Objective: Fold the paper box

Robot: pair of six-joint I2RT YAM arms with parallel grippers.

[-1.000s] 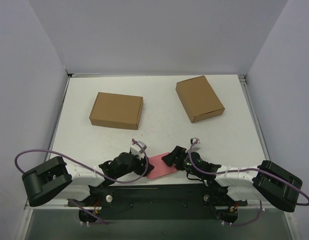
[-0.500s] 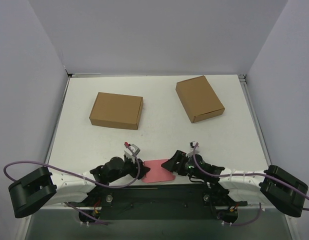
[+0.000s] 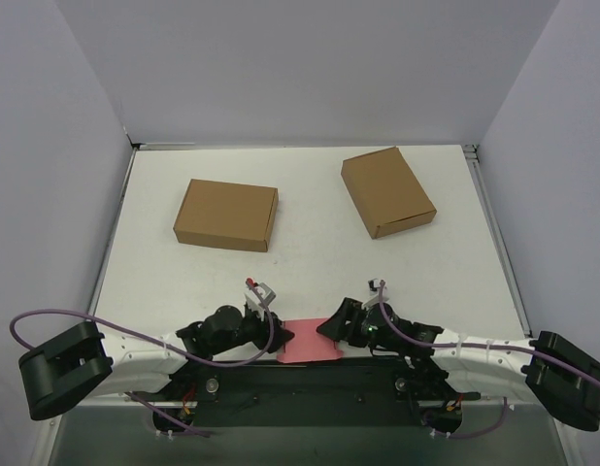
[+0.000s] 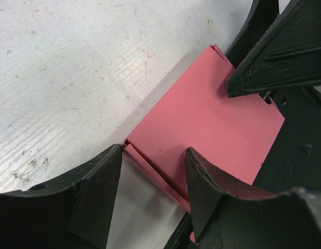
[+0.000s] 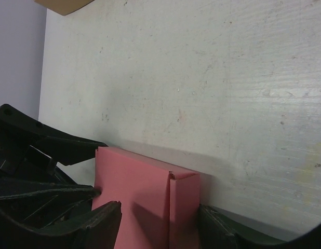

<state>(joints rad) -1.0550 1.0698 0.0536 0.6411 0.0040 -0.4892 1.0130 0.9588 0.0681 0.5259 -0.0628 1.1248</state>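
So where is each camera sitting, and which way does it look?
Top camera: high behind the arms, looking down on the table, left brown box, right brown box and pink box; both arms, left tool and right tool show.
Left wrist camera: on the left arm, looking along its own fingers at the pink box; the right tool pokes in.
Right wrist camera: on the right arm, facing the pink box; own fingers show, left tool opposite.
Shared: all see the pink box.
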